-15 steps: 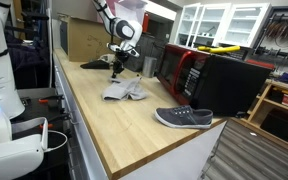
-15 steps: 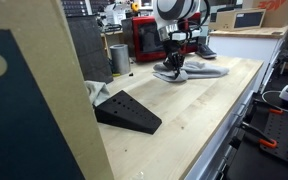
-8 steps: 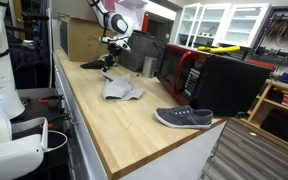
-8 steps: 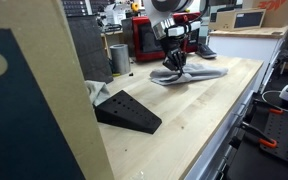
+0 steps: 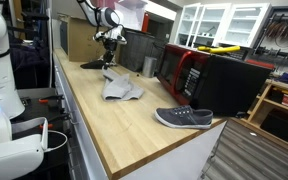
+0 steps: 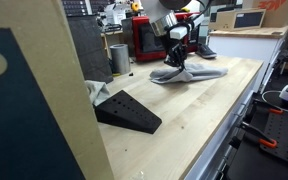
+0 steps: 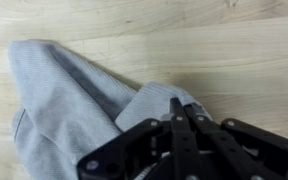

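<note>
A grey cloth lies crumpled on the wooden worktop, about the middle of its length. My gripper hangs above the cloth's far end, jaws shut, pinching a fold that rises to a peak under it. In the wrist view the black fingers meet at a folded edge of the grey cloth, and the rest spreads out to the left on the bare wood. The cloth still rests mostly on the table.
A grey shoe lies near the worktop's end. A red microwave and a black box stand along the far side. A black wedge and a metal cup sit beside a cardboard box.
The gripper has risen and drawn back toward the cardboard box, still shut, pulling one end of the cloth up with it. The cloth has slid and stretched a little.
</note>
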Action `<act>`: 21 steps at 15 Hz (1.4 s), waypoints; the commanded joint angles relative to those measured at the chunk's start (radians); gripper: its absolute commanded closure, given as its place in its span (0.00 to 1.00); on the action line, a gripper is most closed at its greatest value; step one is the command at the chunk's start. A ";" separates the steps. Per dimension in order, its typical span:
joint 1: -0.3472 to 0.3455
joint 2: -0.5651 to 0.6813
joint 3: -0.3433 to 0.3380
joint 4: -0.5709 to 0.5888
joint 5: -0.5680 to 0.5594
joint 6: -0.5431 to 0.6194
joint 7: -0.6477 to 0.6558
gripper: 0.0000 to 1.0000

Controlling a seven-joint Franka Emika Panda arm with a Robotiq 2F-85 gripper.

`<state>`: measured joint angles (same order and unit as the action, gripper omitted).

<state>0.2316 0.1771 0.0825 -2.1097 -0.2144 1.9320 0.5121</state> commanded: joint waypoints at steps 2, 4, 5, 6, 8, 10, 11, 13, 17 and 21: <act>-0.014 -0.093 0.037 -0.100 0.073 0.042 -0.030 1.00; -0.021 -0.104 0.046 -0.108 0.157 0.028 -0.065 1.00; -0.027 -0.104 0.050 -0.104 0.216 0.020 -0.093 1.00; -0.036 -0.106 0.052 -0.100 0.293 0.009 -0.152 1.00; -0.050 -0.117 0.051 -0.098 0.392 -0.003 -0.256 0.71; -0.072 -0.141 0.039 -0.096 0.448 -0.013 -0.352 0.59; -0.091 -0.157 0.027 -0.091 0.474 -0.019 -0.396 0.50; -0.135 -0.183 -0.004 -0.077 0.513 -0.028 -0.466 0.34; -0.216 -0.197 -0.079 -0.032 0.579 -0.058 -0.546 0.06; -0.256 -0.176 -0.118 -0.024 0.573 -0.024 -0.559 0.00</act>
<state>-0.0090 -0.0153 -0.0233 -2.1453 0.3490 1.9060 -0.0362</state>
